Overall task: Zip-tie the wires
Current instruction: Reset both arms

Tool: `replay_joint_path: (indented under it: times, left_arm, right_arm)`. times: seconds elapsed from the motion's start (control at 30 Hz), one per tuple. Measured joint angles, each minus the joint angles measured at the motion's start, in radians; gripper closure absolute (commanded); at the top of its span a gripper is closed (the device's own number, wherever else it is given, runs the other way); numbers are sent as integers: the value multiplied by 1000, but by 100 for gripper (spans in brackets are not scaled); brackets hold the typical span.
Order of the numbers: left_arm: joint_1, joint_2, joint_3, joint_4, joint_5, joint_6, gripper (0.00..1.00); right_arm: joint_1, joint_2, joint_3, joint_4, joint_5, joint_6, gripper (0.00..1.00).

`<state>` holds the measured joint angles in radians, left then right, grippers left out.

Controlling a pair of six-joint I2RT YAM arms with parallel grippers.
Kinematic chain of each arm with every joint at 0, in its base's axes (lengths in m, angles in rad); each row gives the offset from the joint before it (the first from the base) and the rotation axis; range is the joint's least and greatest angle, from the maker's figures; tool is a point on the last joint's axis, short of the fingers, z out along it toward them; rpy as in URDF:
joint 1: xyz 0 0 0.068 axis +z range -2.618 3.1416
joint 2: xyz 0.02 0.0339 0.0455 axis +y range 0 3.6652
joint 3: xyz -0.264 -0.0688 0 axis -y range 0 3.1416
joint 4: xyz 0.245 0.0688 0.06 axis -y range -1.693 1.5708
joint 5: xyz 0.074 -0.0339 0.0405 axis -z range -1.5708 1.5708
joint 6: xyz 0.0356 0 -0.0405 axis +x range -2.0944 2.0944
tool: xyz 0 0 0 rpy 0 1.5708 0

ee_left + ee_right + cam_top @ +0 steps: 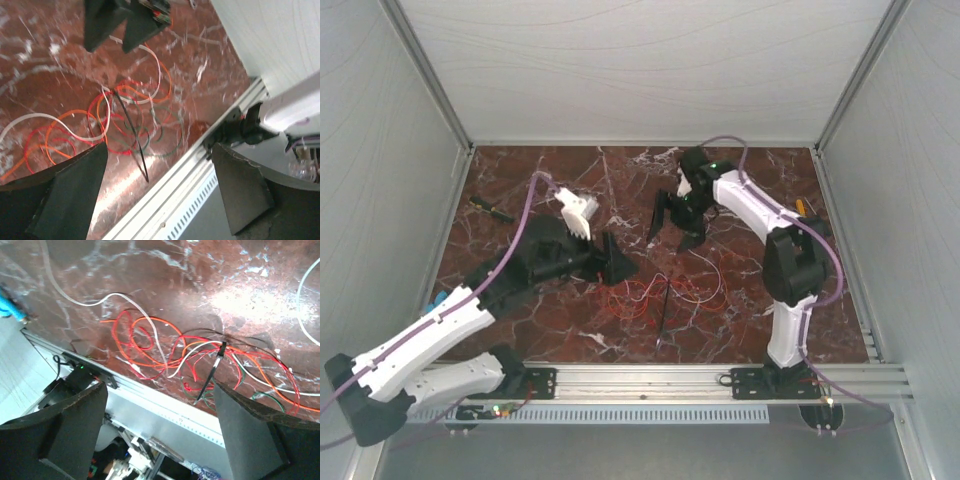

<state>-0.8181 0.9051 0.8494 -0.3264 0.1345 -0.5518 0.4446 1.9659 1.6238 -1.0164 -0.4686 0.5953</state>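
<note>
1. Left gripper [613,262]: jaws spread wide, nothing held, just left of the wires [655,292].
2. Right gripper [675,222]: jaws parted, empty, on the far side of the loops.
3. Zip tie [662,312]: lying across the wire loops on the marble table [520,180], its near end pointing towards the front rail [650,375].
4. Yellow-handled screwdriver [492,209]: far left, well apart from the wires.

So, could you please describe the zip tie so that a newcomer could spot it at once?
On the red-brown marble table, find the tangle of wires near the middle of the front edge. The zip tie lies across it, pointing towards the front rail. It is the only straight black strip among curly red, orange and white loops.
</note>
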Motion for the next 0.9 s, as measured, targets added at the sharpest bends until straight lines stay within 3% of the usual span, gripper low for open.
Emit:
replay_joint_path:
  times: [0.17,0.27,0.43,0.53,0.77,0.9]
  left_arm:
    - [155,100,166,-43,84,101,1]
    - [246,149,261,-55,110,146,0]
    - [344,232,406,-83,96,204,0]
    - [361,277,478,-92,45,243,0]
    - [373,299,504,-60,-43,356,0]
    - [377,277,419,-8,-84,409,1]
  right_arm:
    - [-26,-88,166,-80,27,-34,4]
    - [-41,-136,276,-105,77,-83,2]
    - [-51,-319,319,-9,208,-202,2]
    - [-53,-532,143,187,290,-287,2]
    - [-53,-1145,-593,856,504,-428,2]
    - [-55,-1202,-663,903,626,-500,2]
